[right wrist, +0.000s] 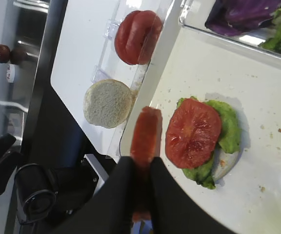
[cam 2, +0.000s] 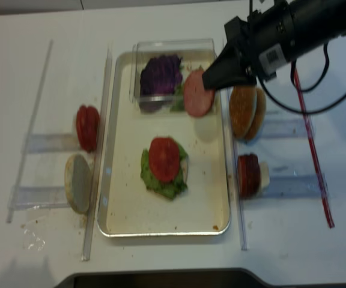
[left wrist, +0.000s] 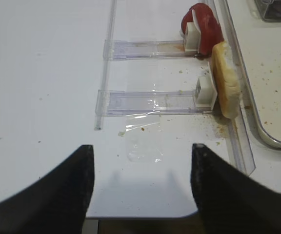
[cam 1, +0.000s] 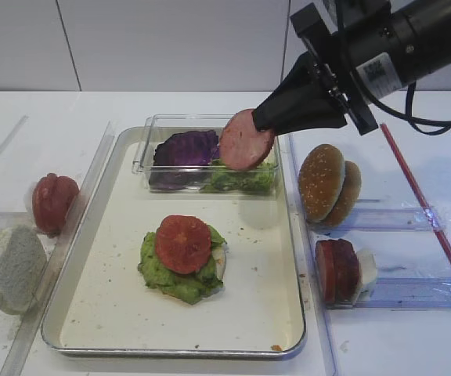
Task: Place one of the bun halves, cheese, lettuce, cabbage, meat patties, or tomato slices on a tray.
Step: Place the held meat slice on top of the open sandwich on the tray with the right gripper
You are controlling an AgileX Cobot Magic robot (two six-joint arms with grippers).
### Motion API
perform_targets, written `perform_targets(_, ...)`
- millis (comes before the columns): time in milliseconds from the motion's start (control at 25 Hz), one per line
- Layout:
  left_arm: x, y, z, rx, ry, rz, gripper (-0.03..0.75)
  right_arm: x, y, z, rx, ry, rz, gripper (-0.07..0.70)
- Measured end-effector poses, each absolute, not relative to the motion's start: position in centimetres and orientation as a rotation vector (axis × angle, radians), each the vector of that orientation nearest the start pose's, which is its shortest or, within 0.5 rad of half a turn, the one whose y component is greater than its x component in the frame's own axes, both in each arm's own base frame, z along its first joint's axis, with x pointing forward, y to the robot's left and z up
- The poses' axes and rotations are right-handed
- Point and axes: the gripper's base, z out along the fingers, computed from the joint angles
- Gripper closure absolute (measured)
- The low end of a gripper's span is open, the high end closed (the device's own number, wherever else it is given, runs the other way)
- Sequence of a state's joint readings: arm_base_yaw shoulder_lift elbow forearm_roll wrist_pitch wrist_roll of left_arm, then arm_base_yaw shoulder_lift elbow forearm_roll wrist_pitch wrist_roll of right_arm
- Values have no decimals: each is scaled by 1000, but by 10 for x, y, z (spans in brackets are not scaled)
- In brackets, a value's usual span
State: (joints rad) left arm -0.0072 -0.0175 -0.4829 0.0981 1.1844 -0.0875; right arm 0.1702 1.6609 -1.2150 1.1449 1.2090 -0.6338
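A white tabletop carries the large silver metal tray (cam 1: 288, 258), where crinkly green lettuce (cam 1: 163, 274) and a glossy tomato slice (cam 1: 182, 243) already sit. The black right gripper (cam 1: 266, 121) pinches a smooth pink meat patty (cam 1: 245, 141) above the tray's far end, not yet lowered; the left gripper (left wrist: 140, 187) stands spread

A large silver tray (cam 1: 100, 235) with a cream, crumb-speckled floor fills the centre of the high view. Near its middle a tomato slice (cam 1: 182, 244) lies flat on green lettuce (cam 1: 163, 274). At the tray's top edge sit purple cabbage (cam 1: 185, 149) and more lettuce (cam 1: 245, 180). A pinkish meat patty (cam 1: 245, 141) hangs tilted above them. Left: tomato slices (cam 1: 53, 202) and a pale bun half (cam 1: 14, 268). Right: seeded bun halves (cam 1: 329, 185) and meat patties (cam 1: 337, 270), all standing on edge.
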Motion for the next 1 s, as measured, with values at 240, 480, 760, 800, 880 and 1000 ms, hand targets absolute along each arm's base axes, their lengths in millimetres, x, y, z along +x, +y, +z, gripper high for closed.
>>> perform_targets(240, -11, 8, 263, -99, 2162, 65, 300, 310, 140, 279, -457, 2493, 1471, 532)
perform_targets(480, -11, 8, 263, -101, 2161, 64, 301, 308, 160, 273, -491, 2463, 1555, 532)
perform_targets(760, -11, 8, 263, -104, 2161, 64, 301, 305, 176, 262, -554, 2483, 1575, 533)
perform_targets(800, -11, 8, 263, -104, 2161, 64, 301, 304, 179, 261, -570, 2483, 1576, 533)
perform_targets(880, -11, 8, 263, -104, 2161, 64, 301, 304, 183, 257, -598, 2484, 1578, 533)
perform_targets(1000, -11, 8, 263, -104, 2161, 64, 301, 305, 185, 251, -603, 2492, 1583, 533)
